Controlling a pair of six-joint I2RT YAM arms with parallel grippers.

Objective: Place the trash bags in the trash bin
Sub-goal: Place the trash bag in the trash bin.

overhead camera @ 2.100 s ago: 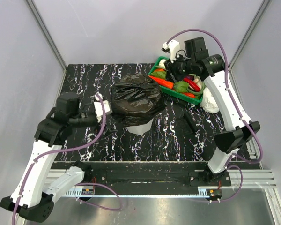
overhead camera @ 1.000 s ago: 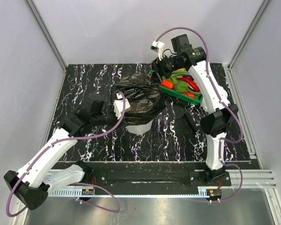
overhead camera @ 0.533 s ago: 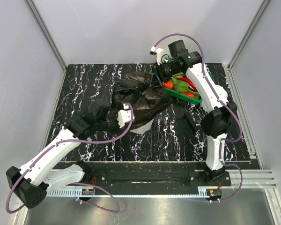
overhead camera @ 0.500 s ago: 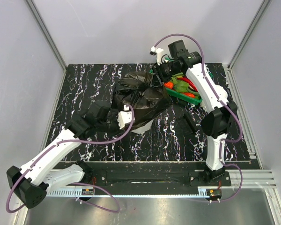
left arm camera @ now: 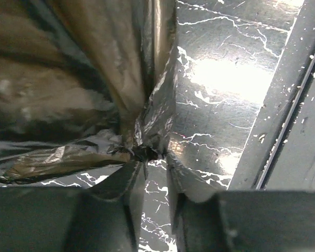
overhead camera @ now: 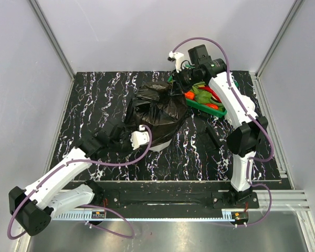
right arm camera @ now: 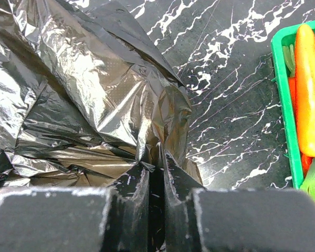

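Trash bag is lying as a big crinkled black heap in the middle of the marbled table. It is draping over the trash bin and hiding nearly all of it. Only a sliver of white wall is showing under the near edge of the film. From above you cannot tell whether any film is hanging inside the bin's mouth.

Your left gripper is reaching in from the near left and letting go of the bag's near edge. Its wrist view is showing the film bunching into a tight twist right at the fingertips, with glossy folds fanning up and to the left. The jaws are standing close together, no longer clamping plastic.

Your right gripper is sitting at the bag's far right edge, between the heap and the green tray. Its fingers are squeezing an upright fold of film in a narrow gap, and the rest of the sheet is spreading out to the left of them.

That tray is resting just beside the bag, with a strip of bare tabletop showing between them in the right wrist view. It is holding an orange vegetable along with red and green ones.

Your arms are reaching to the bag from opposite sides: the left is stretching low across the near left, and the right is arching over the tray.
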